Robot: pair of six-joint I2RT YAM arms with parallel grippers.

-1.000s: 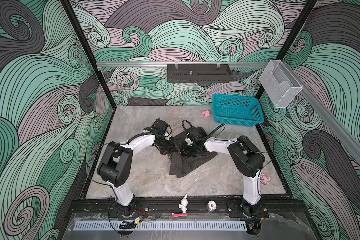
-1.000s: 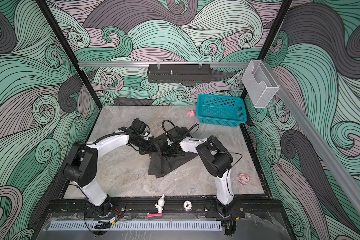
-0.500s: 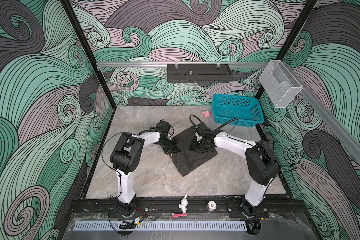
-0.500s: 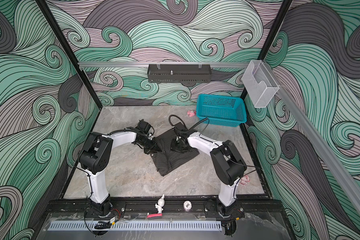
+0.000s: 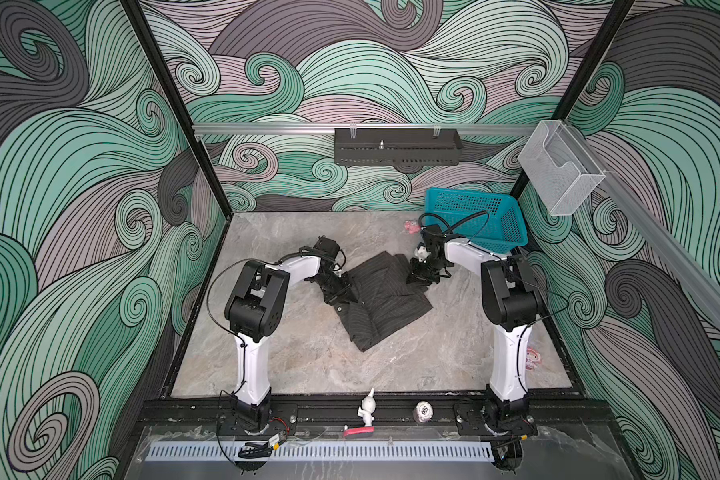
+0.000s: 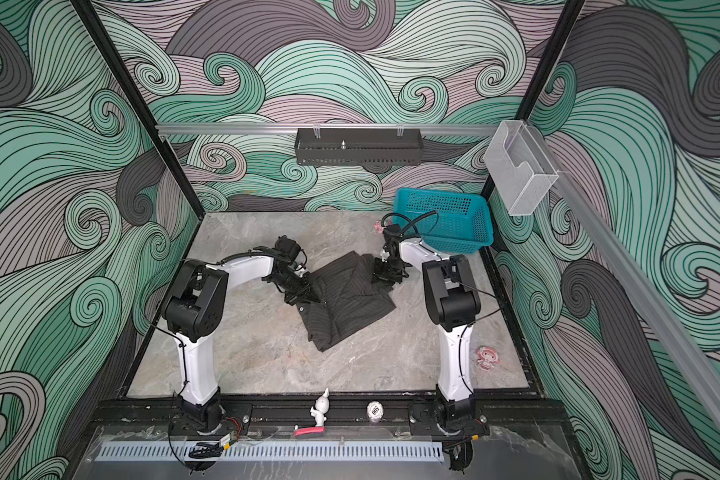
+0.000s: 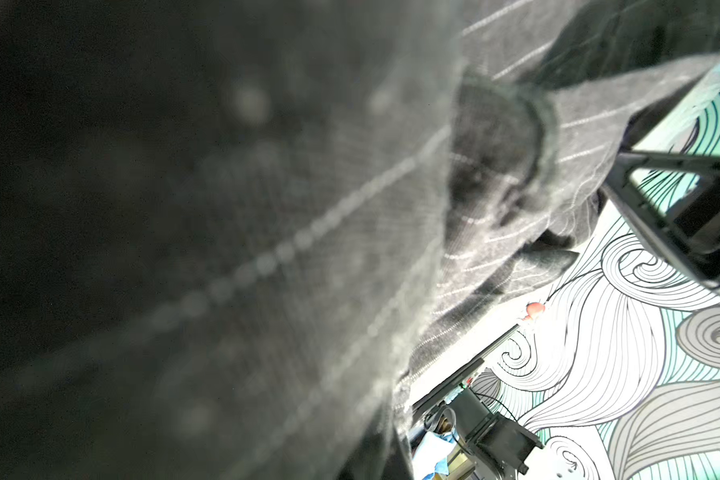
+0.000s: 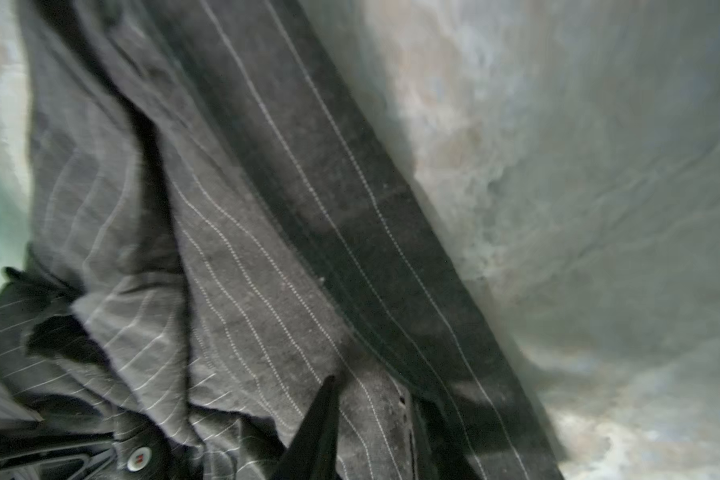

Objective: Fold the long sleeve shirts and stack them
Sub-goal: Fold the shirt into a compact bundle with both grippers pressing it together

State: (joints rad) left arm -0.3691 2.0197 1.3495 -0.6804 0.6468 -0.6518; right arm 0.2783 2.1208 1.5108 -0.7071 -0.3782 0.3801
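Two arms are flanking the shirt (image 5: 385, 299), which is lying rumpled mid-counter (image 5: 292, 357) with its long axis running far to near. The left gripper (image 5: 347, 296) is clamping its left edge, while the right gripper (image 5: 421, 277) is sitting at the far-right corner, grip unclear.

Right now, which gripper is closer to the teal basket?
Right. The right gripper sits at the far edge of the shirt, just in front of the teal basket. The left gripper pinches the opposite edge, farther from it.
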